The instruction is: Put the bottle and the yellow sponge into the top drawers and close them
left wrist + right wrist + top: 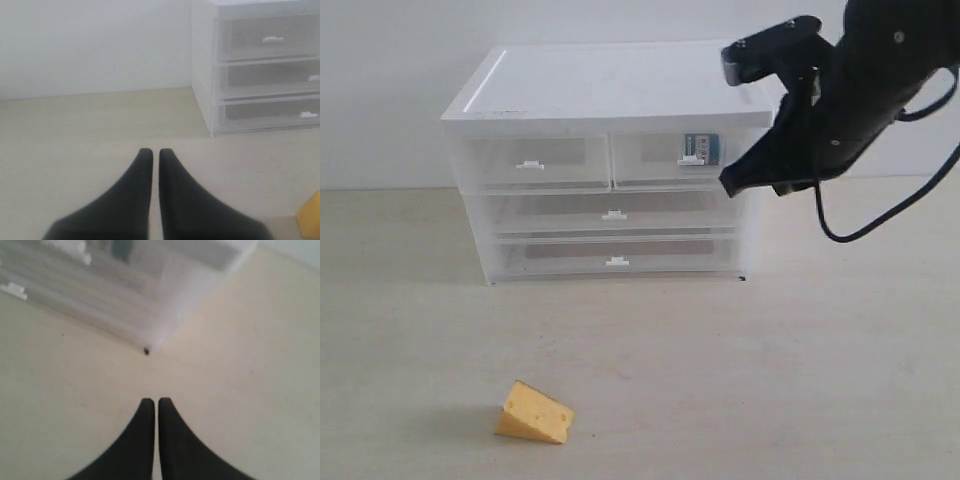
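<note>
Looks half done: bottle (703, 148) inside right-hand one of the top drawers (650, 160), label visible thru the clear front, front flush w/ cabinet (610, 85) as far as can be judged. Left top drawer seemingly shut, nothing seen inside. On the surface (770, 380): yellow sponge (535, 413), well apart from cabinet, front-left in ext. view. Step in hand, prob.: sponge part, not yet begun.

In the air just beside cabinet's right front corner: right claw (730, 183), closed tip to tip, gripping nothing. Well above surface: left claw (151, 154), also closed & empty, sponge near but off to one side.

Next, prob.: pull left top drawer out by its small white tab (529, 164), open a claw wide enough for the wedge, come down over sponge, lift, drop in, push shut. Tiny tab — needs fine aim.

Ext. view only: whole sponge, bottle label, right claw's height; no left claw. Left wrist view only: left claw, cabinet's side, just a corner of sponge at frame edge. Right wrist view — blurred cabinet foot, teal smear of bottle, no sponge.
</note>
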You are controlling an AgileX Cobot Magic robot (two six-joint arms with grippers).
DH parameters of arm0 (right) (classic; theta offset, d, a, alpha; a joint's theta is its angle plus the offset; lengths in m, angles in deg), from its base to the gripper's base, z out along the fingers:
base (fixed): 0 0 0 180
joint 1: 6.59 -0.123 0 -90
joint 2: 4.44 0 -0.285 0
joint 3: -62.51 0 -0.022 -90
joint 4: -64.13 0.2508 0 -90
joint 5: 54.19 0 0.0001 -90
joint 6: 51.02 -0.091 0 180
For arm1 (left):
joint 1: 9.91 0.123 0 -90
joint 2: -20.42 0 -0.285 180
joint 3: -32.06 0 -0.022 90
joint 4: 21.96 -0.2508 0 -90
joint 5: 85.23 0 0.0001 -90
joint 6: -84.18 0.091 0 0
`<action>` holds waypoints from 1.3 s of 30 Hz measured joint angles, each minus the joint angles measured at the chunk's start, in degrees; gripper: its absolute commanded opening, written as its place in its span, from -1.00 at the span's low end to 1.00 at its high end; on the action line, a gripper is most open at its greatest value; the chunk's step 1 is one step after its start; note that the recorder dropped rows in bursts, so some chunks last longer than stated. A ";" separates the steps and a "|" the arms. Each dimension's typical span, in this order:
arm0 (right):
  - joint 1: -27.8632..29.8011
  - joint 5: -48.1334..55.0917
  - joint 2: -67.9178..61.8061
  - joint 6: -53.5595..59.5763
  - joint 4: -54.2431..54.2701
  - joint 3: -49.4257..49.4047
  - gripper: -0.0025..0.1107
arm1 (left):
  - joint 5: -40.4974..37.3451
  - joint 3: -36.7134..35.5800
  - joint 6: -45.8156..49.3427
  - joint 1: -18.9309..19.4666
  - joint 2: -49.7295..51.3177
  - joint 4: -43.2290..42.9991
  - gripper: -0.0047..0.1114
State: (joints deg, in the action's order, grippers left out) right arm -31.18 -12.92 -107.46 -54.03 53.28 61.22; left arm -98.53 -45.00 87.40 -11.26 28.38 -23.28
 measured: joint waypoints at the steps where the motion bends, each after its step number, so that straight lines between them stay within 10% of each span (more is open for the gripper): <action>1: 1.73 1.87 0.00 2.69 3.66 0.00 -0.96 | 0.00 0.00 0.00 0.00 0.00 0.00 -0.85; 9: 9.79 2.54 5.77 8.10 15.36 -3.28 -0.96 | 0.00 0.00 0.00 0.00 0.00 0.00 -0.85; 23: 12.88 -27.09 31.21 6.43 16.17 -25.91 -0.96 | 0.00 0.00 0.00 0.00 0.00 0.00 -0.85; 39: 23.22 -25.12 52.69 4.82 15.73 -36.09 -0.96 | 0.00 0.00 0.00 0.00 0.00 0.00 -0.85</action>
State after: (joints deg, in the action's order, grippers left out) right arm -7.96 -38.04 -54.77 -49.22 69.01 25.12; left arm -98.53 -45.00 87.40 -11.26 28.38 -23.28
